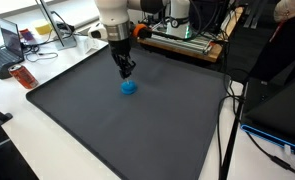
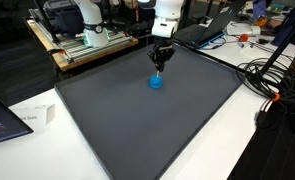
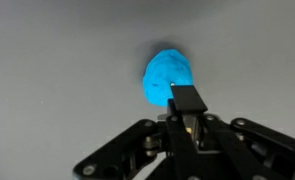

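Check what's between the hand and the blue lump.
A thin stick. In both exterior views the shut hand sits just above the blue lump, the held stick reaching down to the lump. Wrist view shows only bare grey mat around it.

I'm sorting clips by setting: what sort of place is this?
Probably a robotics lab or workshop: another white robot arm, an open laptop and loose cables beside the dark mat.

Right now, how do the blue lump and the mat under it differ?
The blue lump is bright and rounded; the mat is dark grey and flat. The lump is small; the mat is wide. The shut gripper sits at the lump, not over bare mat. Both are single-coloured.
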